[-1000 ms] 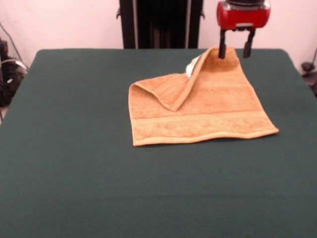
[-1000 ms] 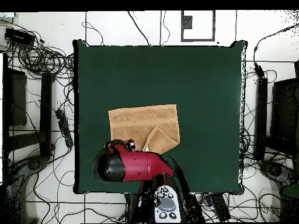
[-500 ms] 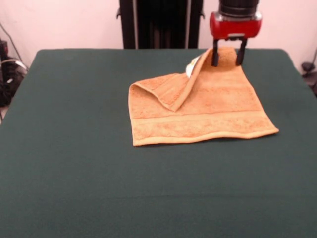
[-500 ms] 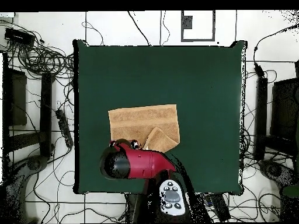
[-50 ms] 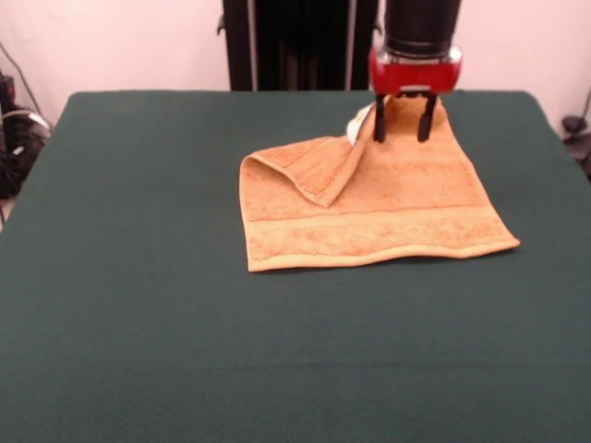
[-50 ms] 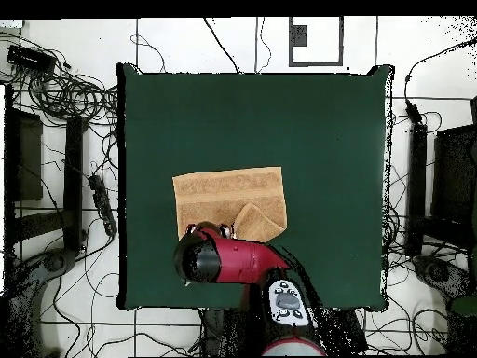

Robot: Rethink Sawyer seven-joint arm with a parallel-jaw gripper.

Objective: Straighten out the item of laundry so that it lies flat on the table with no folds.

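On table (image 5: pixel 138 305), orange towel (image 5: pixel 369 217), corner folded over.

- The front camera sits low beyond the table's (image 5: pixel 138 351) near edge and looks across it toward 12 o'clock, close enough that the green top fills most of the frame.
- The overhead camera looks straight down from high up, taking in the whole table (image 6: pixel 326 140) and surrounding floor cables.
- Both share the tabletop, the towel (image 5: pixel 369 212) and the arm (image 6: pixel 233 261).
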